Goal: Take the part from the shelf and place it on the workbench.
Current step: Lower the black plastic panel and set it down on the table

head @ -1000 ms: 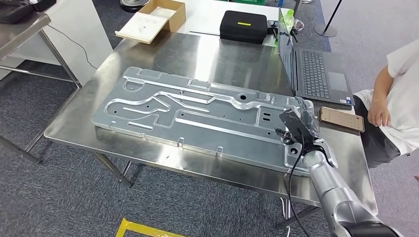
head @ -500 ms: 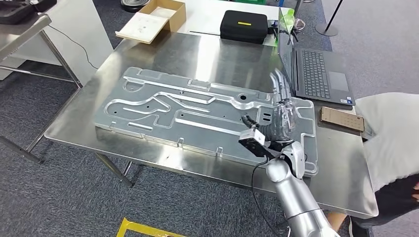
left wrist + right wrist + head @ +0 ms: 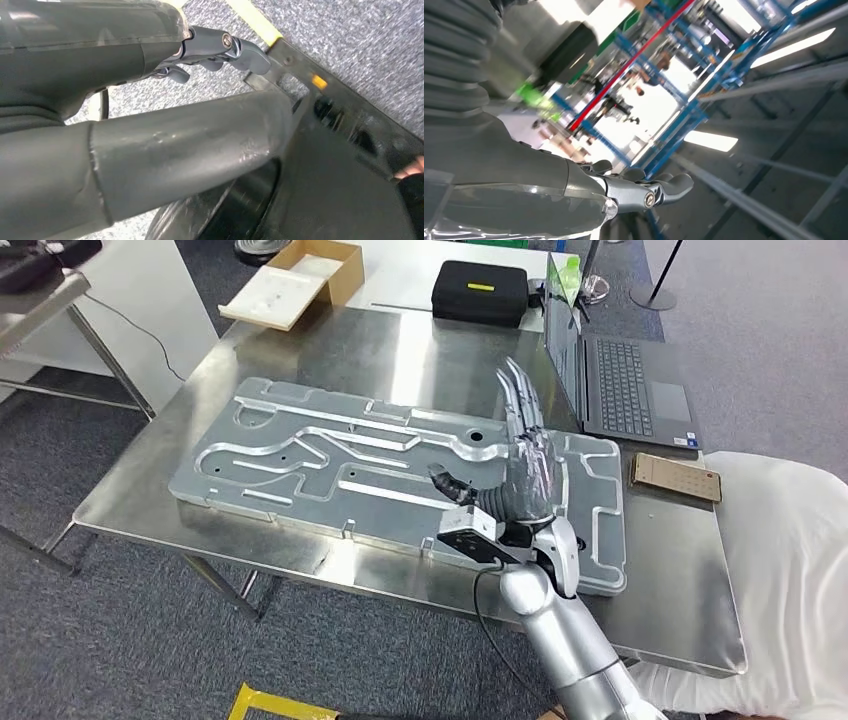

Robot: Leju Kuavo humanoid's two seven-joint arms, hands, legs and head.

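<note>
The part [image 3: 350,455], a large flat silver metal plate with raised ribs and channels, lies flat on the steel workbench [image 3: 400,350]. My right hand [image 3: 525,465] is raised above the part's right end, palm turned away and fingers stretched straight, holding nothing. The right wrist view shows the same hand [image 3: 574,185] against ceiling lights and blue racking. My left hand [image 3: 175,50] hangs low over grey carpet with its fingers loosely extended and nothing in it.
An open laptop [image 3: 620,385] and a phone [image 3: 675,477] lie on the bench's right side. A black case [image 3: 480,292] and a cardboard box [image 3: 295,280] stand at the back. A person in white [image 3: 780,570] leans in at the right corner.
My right hand has come off the part's right end and risen. The person at the right has bent in closer. The view shifted slightly.
</note>
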